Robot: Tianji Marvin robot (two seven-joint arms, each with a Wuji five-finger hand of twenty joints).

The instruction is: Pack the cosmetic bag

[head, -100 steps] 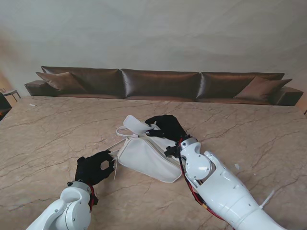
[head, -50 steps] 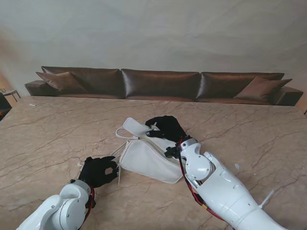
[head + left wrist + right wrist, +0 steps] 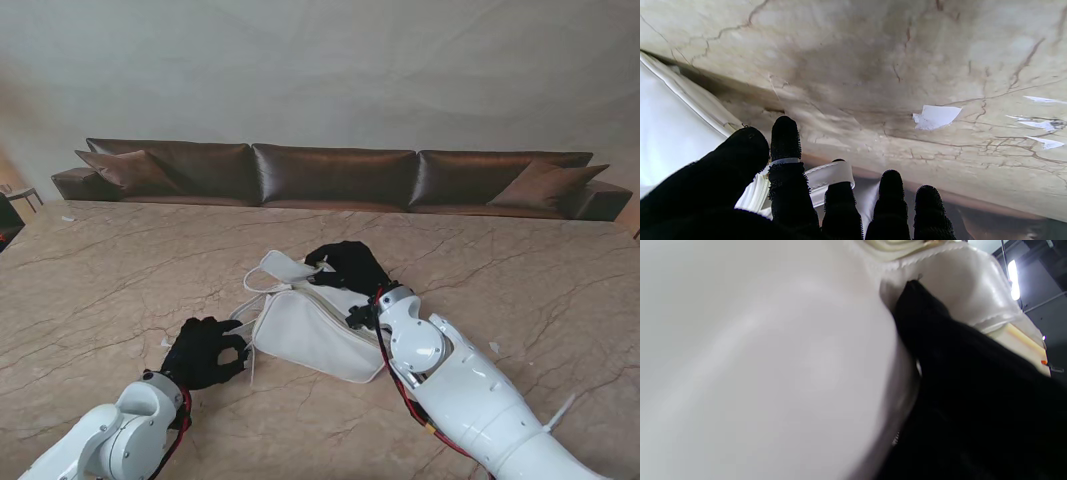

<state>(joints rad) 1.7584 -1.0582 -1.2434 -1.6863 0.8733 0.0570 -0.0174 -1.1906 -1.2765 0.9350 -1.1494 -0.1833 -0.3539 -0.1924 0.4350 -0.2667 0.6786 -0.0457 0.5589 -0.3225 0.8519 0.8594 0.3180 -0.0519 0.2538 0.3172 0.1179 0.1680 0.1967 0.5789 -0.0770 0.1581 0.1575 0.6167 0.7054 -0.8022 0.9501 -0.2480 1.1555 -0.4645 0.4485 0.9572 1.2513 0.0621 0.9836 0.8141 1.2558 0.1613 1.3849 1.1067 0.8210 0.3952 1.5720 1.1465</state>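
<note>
left hand (image 3: 205, 352) pinches strap (image 3: 826, 176), tensioning cosmetics bag (image 3: 310, 330) | right hand (image 3: 345, 265) grips its rim, holding it open

No legible text, label or number anywhere.

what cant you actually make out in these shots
- Inside of the white leather cosmetics bag: stand view shows only its outside; right wrist view is a blurred white close-up.
- Right robot hand fingertips: behind the bag's rim.
- Left robot hand grip on the white strap: fingers cover it.
- White scraps on the marble table: too small to identify.
</note>
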